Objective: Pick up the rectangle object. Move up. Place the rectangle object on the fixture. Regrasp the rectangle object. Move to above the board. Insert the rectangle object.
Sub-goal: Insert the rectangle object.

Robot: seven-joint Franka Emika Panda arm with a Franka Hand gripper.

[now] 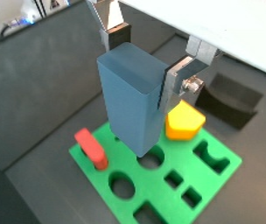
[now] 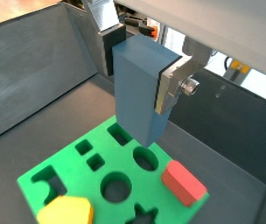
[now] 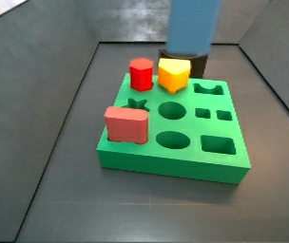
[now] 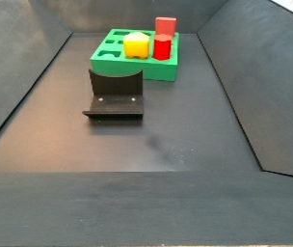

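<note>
rectangle object (image 1: pixel 133 101): we find the steel-blue block held upright, long axis vertical, between the silver plate fingers (image 1: pixel 178 79) of the gripper (image 1: pixel 147 58). the gripper is closed against two opposite faces of the block near its upper part; we see the same clamp in both wrist views (image 2: pixel 143 70). the block's lower end hangs above the green board (image 1: pixel 217 171), over the area of its cut-out holes; we cannot tell whether the end has entered a hole or sits just above the surface. in a side view the rectangle object (image 3: pixel 193 26) appears as a blue column at the far edge of the board (image 3: pixel 173 166), with its top running out of view, so the gripper itself is not visible there.

on the board we note a yellow peg (image 3: pixel 173 74), a red peg (image 3: pixel 141 74) and a salmon-pink block (image 3: pixel 126 124), each seated in or on the slab. several holes stay open, among them round, square and star shapes.

the fixture (image 4: pixel 115 95), a dark bracket on its base plate, stands on the dark tabletop (image 4: pixel 162 145) just beside the board (image 4: pixel 136 66), with nothing resting on it. in a wrist view the fixture (image 1: pixel 234 94) lies beyond the board, apart from the gripper.
</note>
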